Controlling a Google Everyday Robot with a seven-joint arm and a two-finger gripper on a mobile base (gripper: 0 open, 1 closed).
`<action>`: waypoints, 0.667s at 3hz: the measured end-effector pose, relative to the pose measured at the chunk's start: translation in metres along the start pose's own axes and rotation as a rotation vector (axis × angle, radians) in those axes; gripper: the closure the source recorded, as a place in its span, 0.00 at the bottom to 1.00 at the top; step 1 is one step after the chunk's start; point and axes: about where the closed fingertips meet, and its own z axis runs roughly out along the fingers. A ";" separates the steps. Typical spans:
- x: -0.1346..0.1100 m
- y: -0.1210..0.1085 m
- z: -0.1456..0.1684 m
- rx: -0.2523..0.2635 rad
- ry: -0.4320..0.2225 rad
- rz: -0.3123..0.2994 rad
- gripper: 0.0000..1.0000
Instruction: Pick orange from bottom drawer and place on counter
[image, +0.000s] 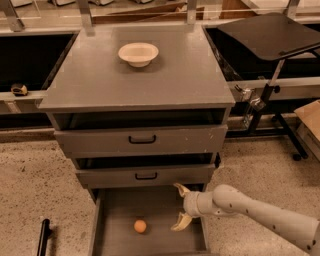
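Open bottom drawer, with the orange lying loose on its flat floor, left of centre. To its right, apart from the fruit, your hand hangs over the drawer's right side, spread wide and holding nothing; its upper finger sits close beneath the middle drawer. Likely faults: a fingertip nudging the round fruit sends it rolling away; a careless lift toward the worktop strikes that drawer front.

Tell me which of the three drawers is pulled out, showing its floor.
The bottom drawer: its floor shows, holding the orange, with the open pincer over its right side. The top drawer and middle drawer show only handled fronts.
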 end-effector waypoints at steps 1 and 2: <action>0.017 0.031 0.030 -0.036 -0.028 0.042 0.00; 0.018 0.033 0.037 -0.083 -0.037 0.050 0.00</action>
